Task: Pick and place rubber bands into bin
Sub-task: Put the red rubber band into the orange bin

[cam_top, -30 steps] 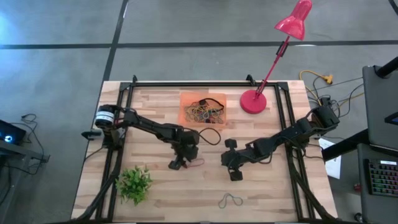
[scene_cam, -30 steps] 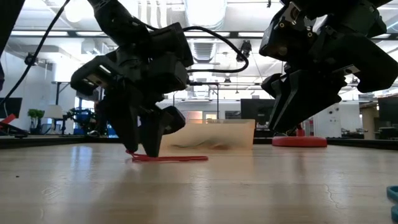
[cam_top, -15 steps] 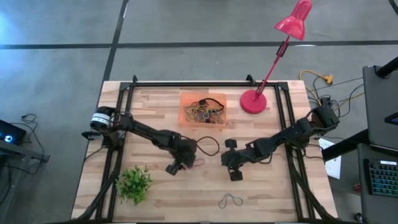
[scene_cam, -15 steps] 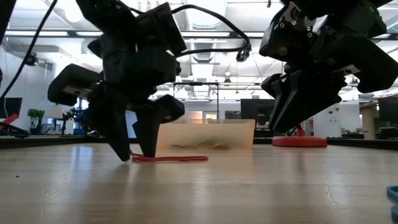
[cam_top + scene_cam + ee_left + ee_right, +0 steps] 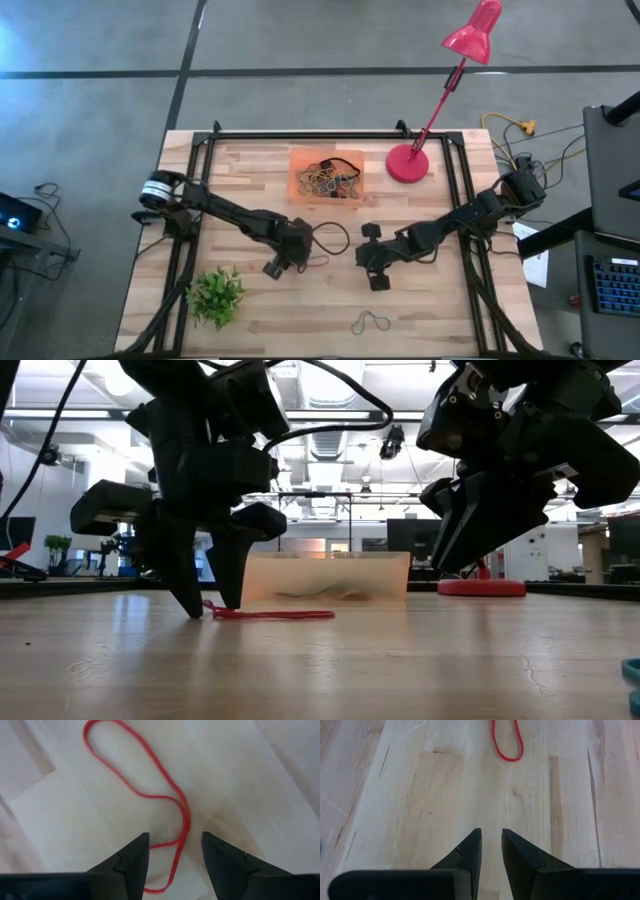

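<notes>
Pale wooden planks make up the surface [image 5: 420,300] I work over, with the orange bin [image 5: 326,176] as my landmark near its far edge, already holding a tangle of coloured rubber bands [image 5: 331,181]. My left hand [image 5: 208,610] is down on the wood just in front of the bin, fingers apart and straddling one end of a red rubber band [image 5: 165,810]; the fingertips look to be touching or nearly touching the boards on either side of the strand. My right hand [image 5: 380,284] waits to the right of that spot and further from the bin, its fingers [image 5: 470,852] nearly together and holding nothing.

I judge this the grasp step for one more band. What it calls for next is closing on the thin strand without letting it slip out flat under the tips, then lifting and carrying it back to the bin.

The red band lies limp and flat, a long pinched loop. Another greenish band [image 5: 371,321] lies well away from the bin, near the front edge.
</notes>
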### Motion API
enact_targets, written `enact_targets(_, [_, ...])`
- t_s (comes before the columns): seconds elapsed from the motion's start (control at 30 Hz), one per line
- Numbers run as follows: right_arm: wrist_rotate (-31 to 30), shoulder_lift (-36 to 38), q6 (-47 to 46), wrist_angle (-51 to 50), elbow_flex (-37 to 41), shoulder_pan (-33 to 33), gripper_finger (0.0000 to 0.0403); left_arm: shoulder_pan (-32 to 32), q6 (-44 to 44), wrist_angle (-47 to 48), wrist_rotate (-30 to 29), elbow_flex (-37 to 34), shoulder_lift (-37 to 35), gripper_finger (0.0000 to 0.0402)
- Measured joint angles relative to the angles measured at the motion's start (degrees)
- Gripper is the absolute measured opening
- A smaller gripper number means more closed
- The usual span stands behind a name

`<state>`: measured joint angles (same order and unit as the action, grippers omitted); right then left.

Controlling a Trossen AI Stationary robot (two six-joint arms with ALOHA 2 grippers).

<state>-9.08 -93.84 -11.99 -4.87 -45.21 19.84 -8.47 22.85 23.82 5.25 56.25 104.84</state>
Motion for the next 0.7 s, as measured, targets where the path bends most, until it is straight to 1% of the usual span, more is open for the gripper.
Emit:
enact_targets(0.1, [0.0,0.0,0.0,0.14,0.0,0.04,0.0063,0.0,0.01,0.15,-2.42,-0.31,0.02,0.0153])
enact_targets(0.17, [-0.01,0.0,0.0,0.24,0.0,0.04,0.0063,0.0,0.02,0.17,-3.25,-0.59,0.02,0.0135])
enact_targets(0.27, [-0.02,0.0,0.0,0.59,0.0,0.04,0.0063,0.0,0.04,0.15,-3.82,-1.15,0.02,0.0095])
enact_targets(0.43, [-0.02,0.0,0.0,0.8,0.0,0.04,0.0063,0.04,0.04,0.39,-4.29,-1.34,0.04,0.0014])
enact_targets(0.47, [-0.02,0.0,0.0,0.79,0.0,0.04,0.0063,0.04,0.05,0.45,-4.66,-1.22,0.06,0.0008])
enact_targets(0.7, [0.0,0.0,0.02,0.81,0.0,0.04,0.0063,0.09,0.04,0.41,-5.87,0.14,-1.2,0.0001])
